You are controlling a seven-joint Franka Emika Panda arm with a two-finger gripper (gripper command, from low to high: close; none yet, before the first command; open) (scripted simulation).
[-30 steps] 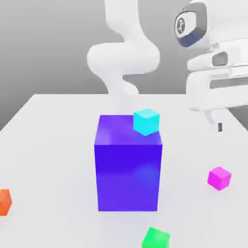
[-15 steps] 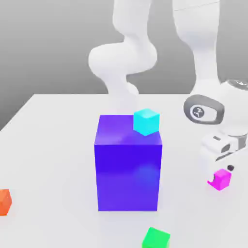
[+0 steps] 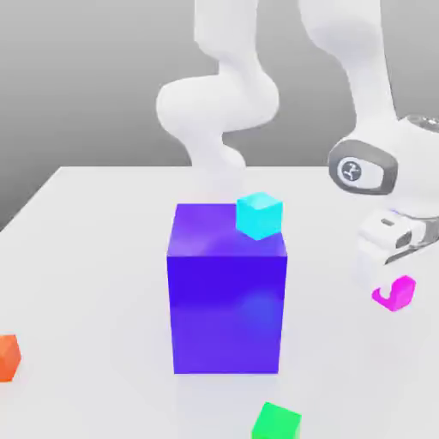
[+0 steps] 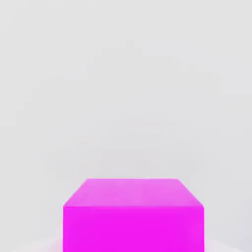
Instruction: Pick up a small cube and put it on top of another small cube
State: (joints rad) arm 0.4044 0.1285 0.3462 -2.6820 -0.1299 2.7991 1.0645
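The gripper point(image 3: 386, 290) is clamped on the magenta cube point(image 3: 396, 293), a smooth, flat-faced block between its fingers, with the white table's point(image 3: 103, 283) far edge well behind it and open tabletop toward the exterior view's left, as far as the big blue box. From the gripper, that glossy, upright blue box point(image 3: 226, 313) stands well apart, bearing a cyan cube point(image 3: 259, 215) on its top at the corner nearer the tool, while a green cube point(image 3: 276, 422) lies nearer the camera and an orange block point(image 3: 8, 357) farthest across.
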